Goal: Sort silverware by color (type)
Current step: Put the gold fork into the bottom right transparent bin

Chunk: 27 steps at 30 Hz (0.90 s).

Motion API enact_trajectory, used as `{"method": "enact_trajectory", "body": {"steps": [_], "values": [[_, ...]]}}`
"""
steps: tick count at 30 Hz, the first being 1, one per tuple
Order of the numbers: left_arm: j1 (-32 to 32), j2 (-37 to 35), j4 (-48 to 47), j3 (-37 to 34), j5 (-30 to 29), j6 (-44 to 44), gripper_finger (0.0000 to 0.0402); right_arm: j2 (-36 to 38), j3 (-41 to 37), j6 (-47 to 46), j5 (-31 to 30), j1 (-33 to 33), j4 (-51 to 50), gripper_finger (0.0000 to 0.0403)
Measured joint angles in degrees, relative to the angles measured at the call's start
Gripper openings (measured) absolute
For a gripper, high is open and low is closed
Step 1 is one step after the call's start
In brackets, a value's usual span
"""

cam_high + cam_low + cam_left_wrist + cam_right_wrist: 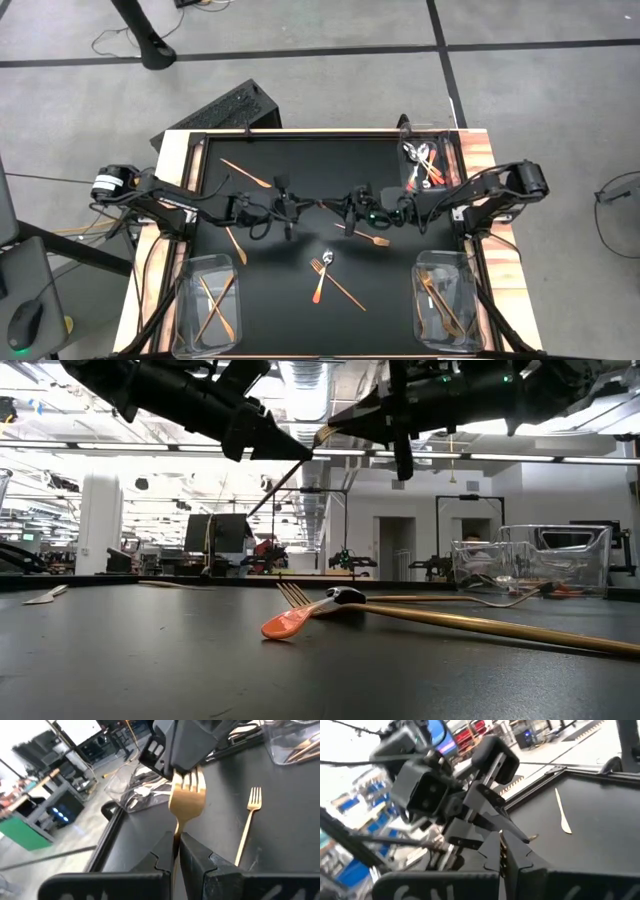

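While both arms meet above the middle of the matte black table (270, 310), the step in hand looks like a handover of a slim copper-gold metal fork (187, 795): the left gripper (176, 851) is clenched on its thin handle, tines up, and the right gripper (501, 851) appears pinched on the tine end, though how firmly I cannot tell. To do it well, one side should let go only once the other holds squarely, since the smooth, narrow shaft could twist or slip. Another gold fork (247, 822) lies flat on the table, and a shiny silver spoon with a glossy red-orange handle (300, 615) crosses a long gold stick (480, 625). Clear plastic bins (207, 305) near the corners hold sorted pieces.
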<state>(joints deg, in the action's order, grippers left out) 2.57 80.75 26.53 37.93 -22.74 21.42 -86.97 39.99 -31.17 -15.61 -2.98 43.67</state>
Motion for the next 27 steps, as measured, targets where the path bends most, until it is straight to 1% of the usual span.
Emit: {"method": "enact_trajectory", "body": {"steps": [3,5,7,10,11,13,15,19,22,25,27], "values": [[0.02,-0.07,-2.93,0.21,-0.05,-2.67,0.0021,1.99,-0.01,0.99,6.27,1.12,-3.44,0.0008],[0.01,-0.25,-6.63,0.07,-1.14,-4.66,0.0035,5.22,0.72,0.27,9.66,2.20,-12.34,0.0006],[0.20,-0.15,-8.95,0.07,-1.26,-6.44,0.0050,9.00,3.24,-0.52,10.99,3.01,-25.21,0.0006],[0.93,-0.15,-10.81,0.07,-0.53,-8.17,0.0070,14.34,9.06,-0.48,11.34,4.13,-48.30,0.0006],[1.20,-0.15,-11.38,0.07,-0.50,-8.62,0.0075,15.62,11.40,-0.30,11.78,4.45,-56.46,0.0006],[1.53,-0.15,-11.53,0.07,-0.49,-8.71,0.0082,17.51,17.25,0.01,14.23,5.71,-69.35,0.0006],[1.78,-0.17,-11.52,0.07,-0.54,-8.78,0.0085,18.67,22.98,0.15,19.73,7.33,-81.56,0.0006],[1.88,-0.17,-11.64,0.07,0.52,-10.41,0.0086,18.51,34.12,2.53,32.42,10.33,-99.48,0.0007],[1.88,-0.17,-12.30,0.07,1.30,-12.01,0.0086,17.81,40.94,3.33,40.14,11.03,-109.77,0.0007],[1.90,-0.17,-12.84,0.07,1.34,-13.12,0.0086,16.92,45.79,4.89,48.31,10.93,-119.46,0.0007],[1.90,-0.17,-13.44,0.07,1.38,-13.61,0.0086,16.76,47.87,4.54,51.73,10.36,-124.46,0.0007]]}}
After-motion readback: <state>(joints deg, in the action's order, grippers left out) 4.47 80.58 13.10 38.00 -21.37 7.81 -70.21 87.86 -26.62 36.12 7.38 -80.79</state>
